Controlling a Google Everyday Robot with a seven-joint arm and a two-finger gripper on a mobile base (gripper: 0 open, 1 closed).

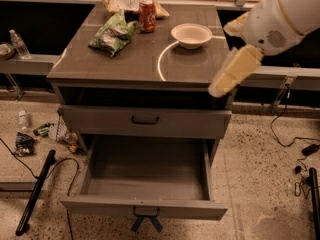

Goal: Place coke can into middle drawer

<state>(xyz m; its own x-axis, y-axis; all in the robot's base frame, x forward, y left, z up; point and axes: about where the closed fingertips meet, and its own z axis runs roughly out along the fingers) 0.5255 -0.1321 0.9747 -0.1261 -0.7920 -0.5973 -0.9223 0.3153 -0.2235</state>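
Observation:
The coke can (147, 15), red with a silver top, stands upright at the back of the cabinet top, between a green snack bag (113, 34) and a white bowl (191, 35). The middle drawer (100, 207) is pulled wide open below, and its deep grey box holds nothing. My gripper (218, 88) is at the end of the cream and white arm that reaches in from the upper right. It hangs over the cabinet's front right corner, well to the right of the can and in front of it. It holds nothing that I can see.
A tan snack bag (125, 3) lies behind the can. The upper drawer front (145, 121) with its black handle is closed. A water bottle (20, 44), litter (22, 144) and a black pole (35, 191) lie on the left floor. Cables (295, 139) run along the right floor.

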